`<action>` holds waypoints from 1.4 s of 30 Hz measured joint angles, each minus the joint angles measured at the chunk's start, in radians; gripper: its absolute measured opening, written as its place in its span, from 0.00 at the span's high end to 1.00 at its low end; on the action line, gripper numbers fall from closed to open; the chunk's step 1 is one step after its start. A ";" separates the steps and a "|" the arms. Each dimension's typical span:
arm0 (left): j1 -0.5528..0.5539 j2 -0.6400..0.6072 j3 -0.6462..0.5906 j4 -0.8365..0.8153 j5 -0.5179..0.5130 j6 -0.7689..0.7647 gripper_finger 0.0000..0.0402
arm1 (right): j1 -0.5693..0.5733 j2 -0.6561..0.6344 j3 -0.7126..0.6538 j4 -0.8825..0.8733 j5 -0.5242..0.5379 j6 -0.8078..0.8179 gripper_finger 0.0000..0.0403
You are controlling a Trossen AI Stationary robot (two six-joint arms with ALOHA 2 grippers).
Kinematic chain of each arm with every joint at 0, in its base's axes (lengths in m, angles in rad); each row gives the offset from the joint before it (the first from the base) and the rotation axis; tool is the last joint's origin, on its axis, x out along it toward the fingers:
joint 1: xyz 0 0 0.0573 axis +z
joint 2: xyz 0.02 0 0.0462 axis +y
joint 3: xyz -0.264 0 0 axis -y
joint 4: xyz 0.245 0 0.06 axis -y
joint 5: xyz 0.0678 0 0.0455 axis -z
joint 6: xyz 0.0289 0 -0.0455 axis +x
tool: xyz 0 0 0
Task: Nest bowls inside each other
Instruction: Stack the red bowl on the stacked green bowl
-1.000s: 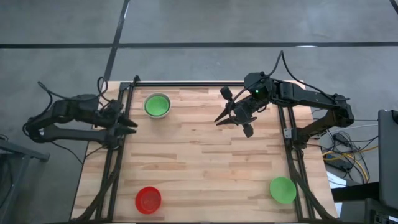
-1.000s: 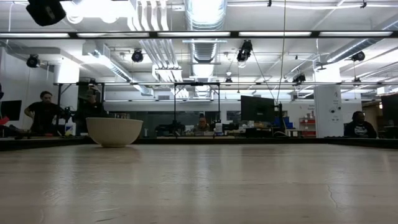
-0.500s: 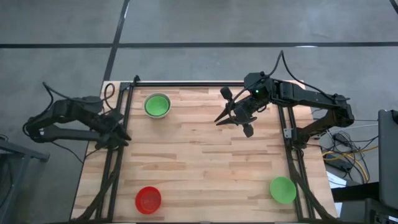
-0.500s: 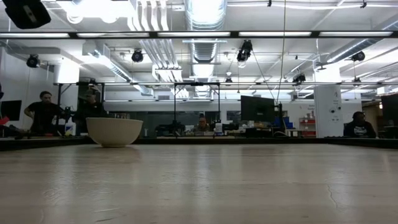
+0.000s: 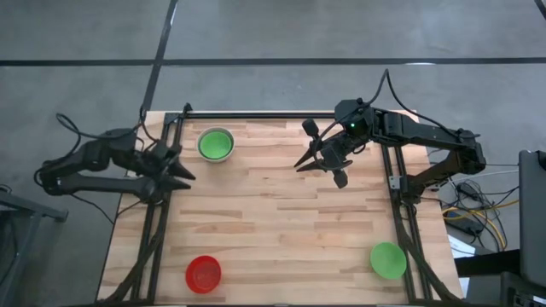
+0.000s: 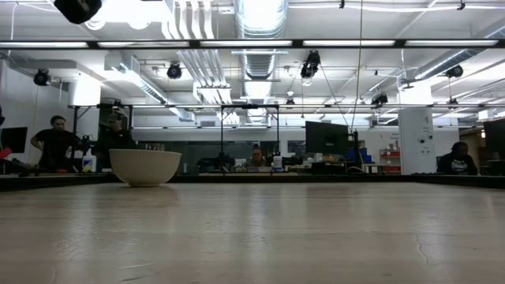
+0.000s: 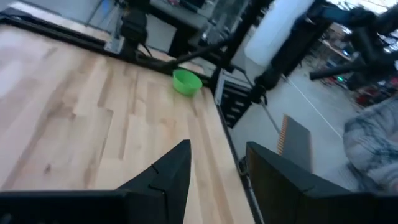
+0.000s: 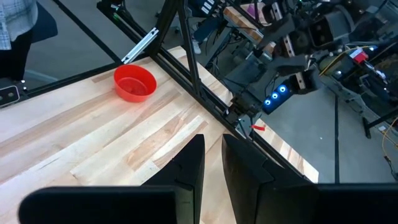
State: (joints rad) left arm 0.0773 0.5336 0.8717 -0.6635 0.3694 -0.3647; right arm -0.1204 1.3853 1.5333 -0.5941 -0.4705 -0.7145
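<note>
Left claw (image 5: 181, 170) partly open, empty, above tabletop (image 5: 273, 222) edge; green-lined bowl (image 5: 215, 144) near it, red bowl (image 5: 203, 273) well apart. Right claw (image 5: 304, 163) narrow gap, empty, touching nothing; green bowl (image 5: 388, 259) well apart at the tabletop corner.

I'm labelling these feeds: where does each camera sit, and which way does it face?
High view: above, looking straight down on the table; both arms show.
Low view: at tabletop height, looking across at a whitish bowl; no hand identifiable.
Left wrist view: past the left hand toward a green bowl.
Right wrist view: past the right hand toward the red bowl.
Shared: the high view also shows that red bowl and green bowl.
</note>
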 joint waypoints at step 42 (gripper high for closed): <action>-0.277 -0.024 -0.108 0.206 -0.050 0.263 0.61 | 0.000 0.000 0.000 0.000 0.000 0.000 0.87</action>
State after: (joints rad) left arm -0.1993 0.5098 0.7639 -0.4577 0.3190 -0.1017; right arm -0.1204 1.3856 1.5333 -0.5938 -0.4704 -0.7143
